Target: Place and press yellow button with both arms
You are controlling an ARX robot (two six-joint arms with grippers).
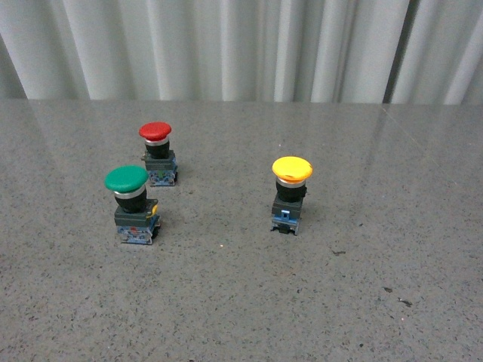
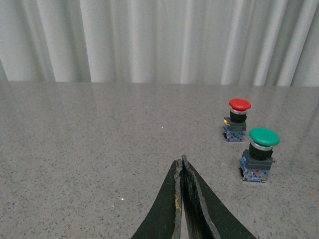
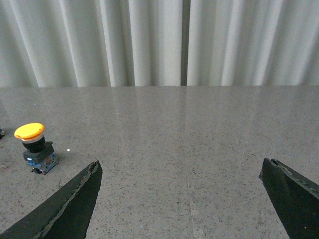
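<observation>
The yellow button (image 1: 291,192) stands upright on the grey speckled table, right of centre in the front view, with a yellow-orange cap over a dark base with blue parts. The right wrist view shows the yellow button (image 3: 34,147) off to one side, well apart from my right gripper (image 3: 180,167), which is open wide with only bare table between its fingers. My left gripper (image 2: 181,160) is shut with nothing in it, hovering over the table. Neither arm appears in the front view.
A green-capped button (image 1: 132,204) and a red-capped button (image 1: 158,153) stand at the left of the table. In the left wrist view the green-capped button (image 2: 259,154) and the red-capped button (image 2: 237,119) sit beside my shut fingers. A pale curtain (image 1: 241,45) hangs behind the table.
</observation>
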